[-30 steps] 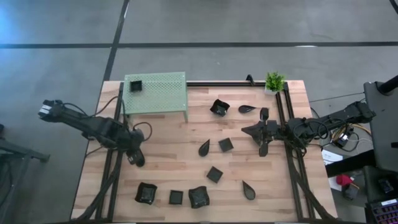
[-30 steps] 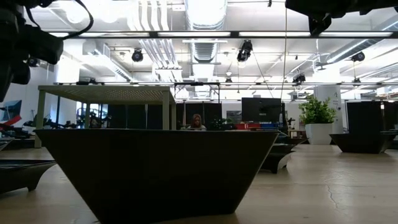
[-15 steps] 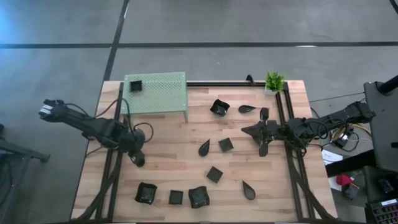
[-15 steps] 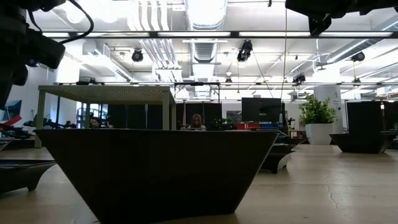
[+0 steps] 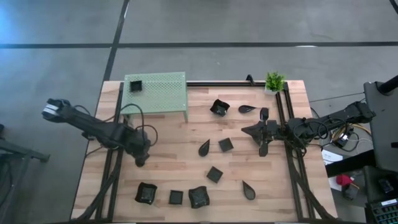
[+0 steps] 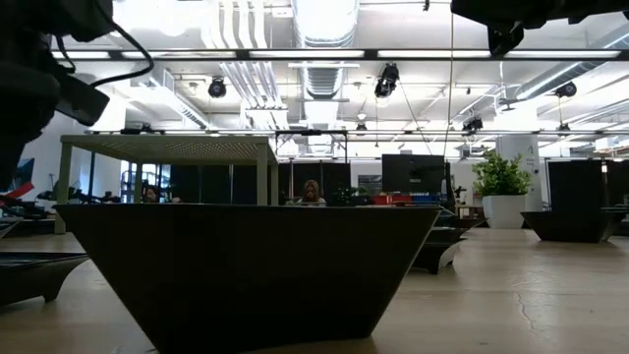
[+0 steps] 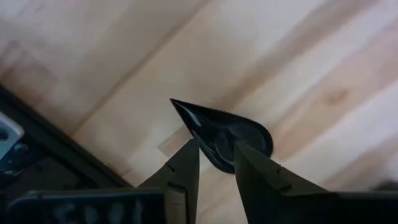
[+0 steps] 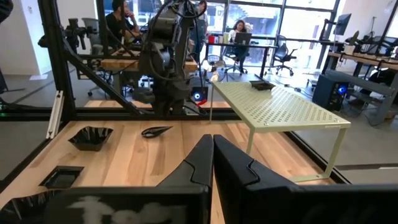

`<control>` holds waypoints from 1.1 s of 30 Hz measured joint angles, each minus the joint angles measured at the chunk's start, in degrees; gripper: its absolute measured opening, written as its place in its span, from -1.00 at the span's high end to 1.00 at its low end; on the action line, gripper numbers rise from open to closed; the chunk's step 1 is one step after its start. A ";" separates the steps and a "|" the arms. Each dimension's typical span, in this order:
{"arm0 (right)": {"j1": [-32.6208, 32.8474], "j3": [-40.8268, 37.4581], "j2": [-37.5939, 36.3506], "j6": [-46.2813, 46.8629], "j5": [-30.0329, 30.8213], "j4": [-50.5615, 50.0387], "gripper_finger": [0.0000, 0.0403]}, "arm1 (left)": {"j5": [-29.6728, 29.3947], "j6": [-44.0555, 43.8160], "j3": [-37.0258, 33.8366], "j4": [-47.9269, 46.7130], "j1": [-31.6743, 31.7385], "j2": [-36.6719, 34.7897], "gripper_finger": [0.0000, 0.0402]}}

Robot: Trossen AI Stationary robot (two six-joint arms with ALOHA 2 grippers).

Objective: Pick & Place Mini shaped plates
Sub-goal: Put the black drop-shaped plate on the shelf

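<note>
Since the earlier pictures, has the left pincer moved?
Yes. In the high view the left pincer has shifted slightly rightward, toward the centre, judged against the green stand.

Open-plan workshop with a wooden table (image 5: 168, 149) standing on a grey concrete floor (image 5: 205, 25).

Seen from above, dark lines cross the floor beyond the table's pale planks. At table height, the room behind shows a white ceiling with pipes and ducts (image 6: 246, 69), hanging black spotlights (image 6: 390, 79) and bright strip lighting. A dark monitor (image 6: 413, 174) stands far back, where a person (image 6: 313, 192) sits. The right wrist view shows large windows (image 8: 292, 25), desks with office chairs (image 8: 283, 53), black metal framing (image 8: 59, 68) and more seated people.
</note>
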 joint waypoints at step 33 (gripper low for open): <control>0.00 0.00 0.00 -0.04 -0.05 -0.20 0.96 | -3.54 -5.52 -2.04 2.28 0.00 15.56 0.54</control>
